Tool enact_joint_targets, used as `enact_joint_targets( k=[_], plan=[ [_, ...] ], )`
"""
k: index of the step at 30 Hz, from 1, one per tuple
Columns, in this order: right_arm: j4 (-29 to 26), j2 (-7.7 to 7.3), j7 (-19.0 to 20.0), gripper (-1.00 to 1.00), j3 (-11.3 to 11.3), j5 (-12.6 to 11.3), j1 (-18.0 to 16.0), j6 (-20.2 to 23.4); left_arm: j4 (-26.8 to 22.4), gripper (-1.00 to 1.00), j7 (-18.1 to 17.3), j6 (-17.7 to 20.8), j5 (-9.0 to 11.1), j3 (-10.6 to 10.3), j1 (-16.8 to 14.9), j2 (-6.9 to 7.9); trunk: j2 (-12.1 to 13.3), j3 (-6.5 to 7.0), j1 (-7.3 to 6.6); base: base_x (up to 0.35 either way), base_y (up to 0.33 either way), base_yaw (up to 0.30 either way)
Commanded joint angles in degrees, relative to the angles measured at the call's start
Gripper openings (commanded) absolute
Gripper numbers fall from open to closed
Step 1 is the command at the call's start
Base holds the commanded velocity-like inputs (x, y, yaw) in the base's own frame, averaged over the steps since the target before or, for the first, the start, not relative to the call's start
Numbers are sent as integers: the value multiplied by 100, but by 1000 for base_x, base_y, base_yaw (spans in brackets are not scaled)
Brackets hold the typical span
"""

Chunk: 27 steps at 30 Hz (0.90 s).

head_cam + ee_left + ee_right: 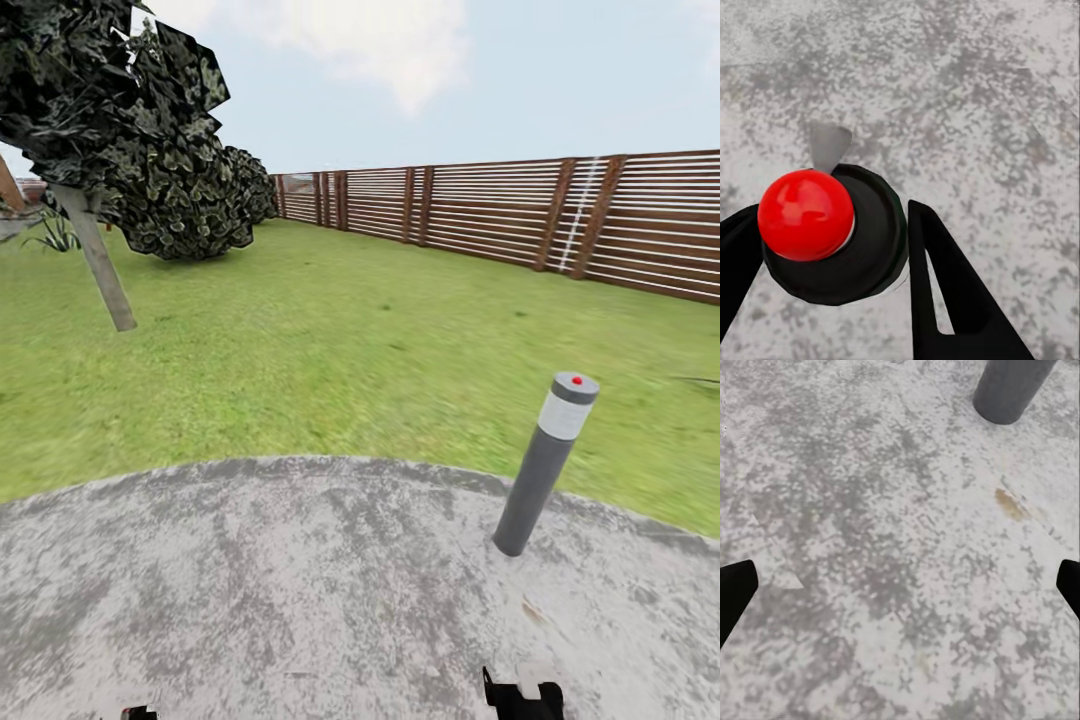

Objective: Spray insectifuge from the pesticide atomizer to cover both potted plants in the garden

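Green lawn (pixel 330 330) runs out from a round grey stone patio (pixel 300 580) to a horizontal wooden slat fence (pixel 480 215) that spans from about 12 to 3 o'clock in the head view. A dark-leaved tree (pixel 130 130) leans at 10 o'clock, and a grey bollard post (pixel 545 465) stands on the patio's edge at 4 o'clock.

The left gripper (pixel 832 210) points down at the stone. Its two black fingers lie against opposite sides of a dark green-black round body, seen end-on and capped by a glossy red ball (pixel 806 214). I judge this to be the pesticide atomizer (pixel 874 225), clamped and carried low at about 7 o'clock from the head camera. The nozzle's direction cannot be read from this angle.

The right gripper (pixel 904 574) is spread wide with nothing between its fingers, and only the fingertips show at the edges of its wrist view. Bare patio lies beneath it, and the bollard's base is near, towards 1 o'clock.

The step in hand looks like travel, bringing the bottle to the potted plants. To do it well:

- Turn the base slowly so the head camera sweeps the garden.
- Keep clear of the bollard at 4 o'clock while turning.
- Hold the left wrist steady so the bottle does not slip or twist in the grip.
- Raise the bottle into the head view before spraying, so the nozzle can be aimed at the leaves.
- Keep the empty right arm tucked in.
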Motion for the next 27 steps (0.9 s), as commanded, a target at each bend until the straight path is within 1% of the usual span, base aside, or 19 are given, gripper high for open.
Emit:
enact_joint_targets(
  k=[1, 5, 12, 20, 27],
  plan=[
    [2, -1, -23, 100, 50, -35, -2, -16, 3, -100, -29, -15, -32, 50, -6, 1, -2, -5, 2, 338, 112, 278],
    [2, -1, -23, 100, 50, -35, -2, -13, 3, -100, -32, -15, -32, 48, -6, -2, -2, -5, 2, 338, 82, 278],
    [2, -1, -23, 100, 50, -35, -2, -14, -2, -100, -29, -15, -32, 52, -6, 0, -2, -5, 2, 334, 7, 278],
    [2, -1, -23, 100, 50, -35, -2, -11, -3, -100, -29, -15, -32, 34, -6, -13, -2, -5, 2, 62, 0, 278],
    [2, -1, -23, 100, 50, -35, -2, -15, -3, -100, -24, -15, -32, 44, -6, -15, -2, -5, 2, 295, 0, 278]
  ],
)
